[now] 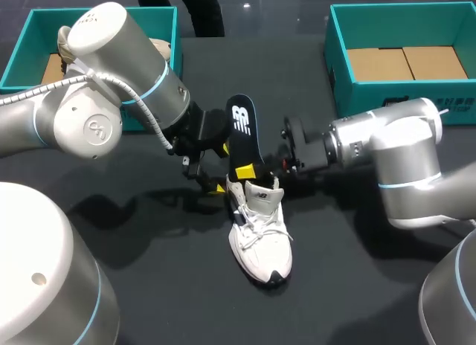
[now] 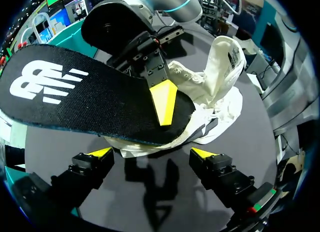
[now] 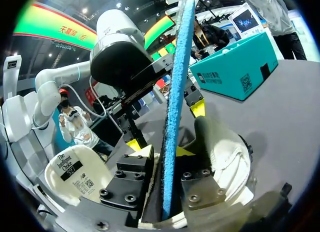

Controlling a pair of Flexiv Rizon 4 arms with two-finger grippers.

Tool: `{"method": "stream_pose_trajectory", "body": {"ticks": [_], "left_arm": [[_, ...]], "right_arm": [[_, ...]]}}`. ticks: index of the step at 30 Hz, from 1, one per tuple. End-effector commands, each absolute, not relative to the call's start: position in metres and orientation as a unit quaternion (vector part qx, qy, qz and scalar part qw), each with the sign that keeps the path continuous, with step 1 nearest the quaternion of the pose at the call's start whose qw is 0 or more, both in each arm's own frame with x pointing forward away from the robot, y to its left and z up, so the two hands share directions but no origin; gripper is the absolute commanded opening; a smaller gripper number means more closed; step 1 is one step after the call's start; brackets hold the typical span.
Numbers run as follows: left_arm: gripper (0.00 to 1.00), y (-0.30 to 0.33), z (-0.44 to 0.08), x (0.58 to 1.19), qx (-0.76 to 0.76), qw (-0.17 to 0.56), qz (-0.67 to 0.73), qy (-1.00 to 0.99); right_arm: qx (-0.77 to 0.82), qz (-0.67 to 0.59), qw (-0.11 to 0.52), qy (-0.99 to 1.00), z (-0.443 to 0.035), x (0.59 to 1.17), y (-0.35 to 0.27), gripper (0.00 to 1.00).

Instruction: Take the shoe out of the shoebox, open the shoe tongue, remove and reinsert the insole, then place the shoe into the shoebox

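While one teal shoebox (image 1: 16,59) sits upper left and a second shoebox (image 1: 349,92) upper right, the single white shoe (image 1: 260,237) stands at centre. The right gripper (image 1: 253,169) pinches the one black insole (image 1: 242,133) just above the shoe; the left gripper (image 1: 222,167) gapes wide, holding nothing.

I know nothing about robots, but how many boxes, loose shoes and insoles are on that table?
boxes: 2
shoe: 1
insole: 1
Total: 4
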State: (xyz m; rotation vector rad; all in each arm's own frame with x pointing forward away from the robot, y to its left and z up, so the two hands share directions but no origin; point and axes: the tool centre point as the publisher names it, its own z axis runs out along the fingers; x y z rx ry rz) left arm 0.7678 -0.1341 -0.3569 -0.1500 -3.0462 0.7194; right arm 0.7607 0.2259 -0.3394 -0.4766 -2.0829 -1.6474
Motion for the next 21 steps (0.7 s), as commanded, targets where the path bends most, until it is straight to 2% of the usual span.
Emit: {"method": "stream_pose_trajectory", "body": {"ticks": [1, 9, 11, 12, 21], "left_arm": [[1.00, -0.135, -0.358, 0.768, -0.048, 0.003, 0.229, -0.972], [1.00, -0.135, -0.358, 0.768, -0.048, 0.003, 0.229, -0.972], [1.00, -0.135, -0.358, 0.768, -0.048, 0.003, 0.229, -0.972], [1.00, -0.135, -0.358, 0.768, -0.048, 0.003, 0.229, -0.972], [1.00, -0.135, -0.358, 0.768, -0.048, 0.003, 0.229, -0.972]], "right_arm": [[-0.172, -0.592, 0.216, -0.757, -0.334, 0.762, 0.227, 0.20], [-0.171, -0.596, 0.204, -0.757, -0.322, 0.763, 0.225, 0.17], [-0.170, -0.600, 0.203, -0.755, -0.319, 0.765, 0.224, 0.09], [-0.168, -0.603, 0.206, -0.752, -0.318, 0.766, 0.224, 0.00], [-0.178, -0.604, 0.255, -0.734, -0.339, 0.768, 0.223, 0.00]]}}
